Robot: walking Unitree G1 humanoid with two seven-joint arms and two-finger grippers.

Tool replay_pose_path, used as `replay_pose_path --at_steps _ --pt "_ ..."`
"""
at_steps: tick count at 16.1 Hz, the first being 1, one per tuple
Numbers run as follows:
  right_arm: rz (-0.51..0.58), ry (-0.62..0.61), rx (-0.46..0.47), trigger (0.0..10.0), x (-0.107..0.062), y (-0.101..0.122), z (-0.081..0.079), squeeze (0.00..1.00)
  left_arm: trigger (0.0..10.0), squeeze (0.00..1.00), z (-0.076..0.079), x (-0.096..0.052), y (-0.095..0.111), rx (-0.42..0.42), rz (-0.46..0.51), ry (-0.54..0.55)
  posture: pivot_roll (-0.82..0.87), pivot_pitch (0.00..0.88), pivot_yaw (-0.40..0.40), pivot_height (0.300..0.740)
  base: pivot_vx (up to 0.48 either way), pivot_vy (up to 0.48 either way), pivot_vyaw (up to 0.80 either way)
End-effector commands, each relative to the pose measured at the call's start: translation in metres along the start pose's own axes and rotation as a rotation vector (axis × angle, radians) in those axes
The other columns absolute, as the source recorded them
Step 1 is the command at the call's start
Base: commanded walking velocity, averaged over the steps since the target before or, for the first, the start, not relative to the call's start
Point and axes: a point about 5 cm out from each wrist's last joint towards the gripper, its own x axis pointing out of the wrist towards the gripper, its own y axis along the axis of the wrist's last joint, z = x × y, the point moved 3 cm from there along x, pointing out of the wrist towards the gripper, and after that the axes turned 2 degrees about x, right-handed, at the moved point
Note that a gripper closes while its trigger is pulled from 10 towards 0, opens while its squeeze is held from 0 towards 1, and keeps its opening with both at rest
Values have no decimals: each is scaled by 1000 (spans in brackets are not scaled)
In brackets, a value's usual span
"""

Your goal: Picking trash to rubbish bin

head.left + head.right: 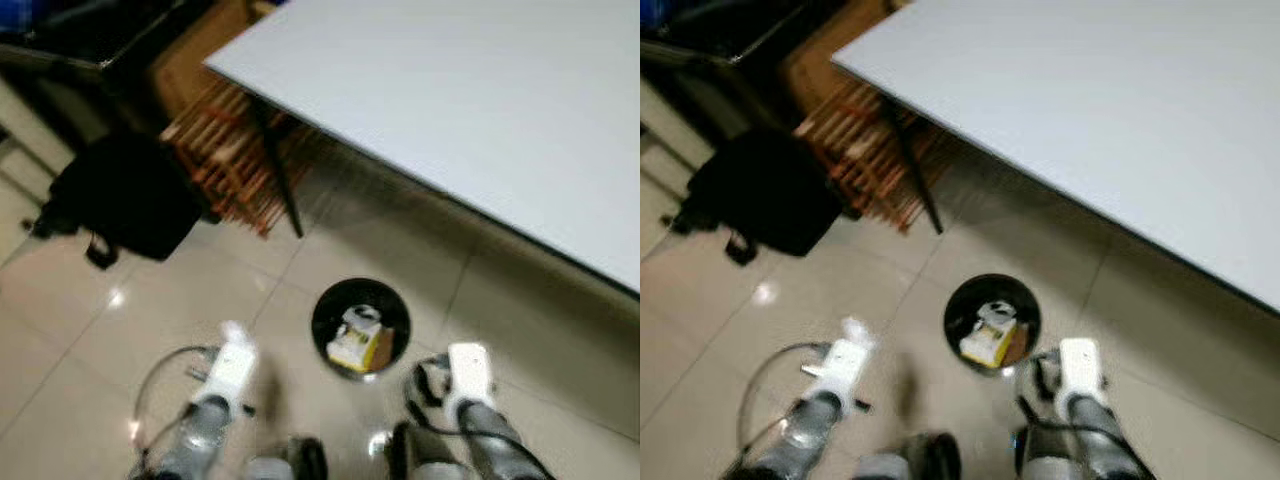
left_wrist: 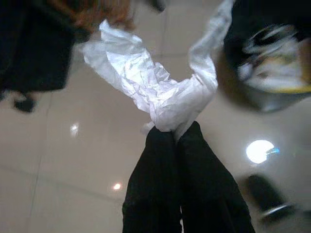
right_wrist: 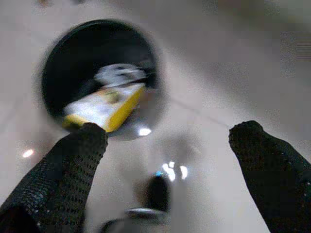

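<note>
A round black rubbish bin stands on the tiled floor just ahead of me, with a yellow and white box and other scraps inside. My left gripper is shut on a crumpled white plastic wrapper, held above the floor to the left of the bin. My right gripper is open with nothing between its fingers, hovering just right of the bin. Both arms reach forward at the bottom of the eye views, the left arm and the right arm.
A large grey table overhangs the floor behind the bin, with a dark leg at its left. A wooden slatted rack and a black chair stand at the left. My feet stand near the bin.
</note>
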Motion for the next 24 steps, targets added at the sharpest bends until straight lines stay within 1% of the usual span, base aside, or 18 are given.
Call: replay_pose_path --at_steps 1,2,7,15,19,24 --pt "-32 -1 10 10000 -3 -12 -4 0 10000 0 -6 -3 -8 14 -13 4 -2 237 151 740 0 0 -800" --pt "-32 0 12 10000 -3 -12 -5 0 10000 0 -5 -2 -5 -2 2 -8 0 240 152 740 0 0 -800" --pt "-28 -3 12 10000 -2 -11 -5 0 10000 0 -5 -2 -3 0 7 -12 1 249 154 740 0 0 -721" --pt "-34 -4 12 10000 -2 -12 -7 0 10000 0 -8 -1 -5 -4 -6 -3 5 263 154 740 0 0 0" --pt "-43 -4 18 10000 -2 -14 -6 0 10000 0 -9 -1 -7 1 -19 8 7 267 152 740 251 0 0" --pt "-42 6 23 10000 -2 -13 -9 0 10000 0 -10 -2 -7 -2 -21 11 9 268 152 740 252 0 -628"
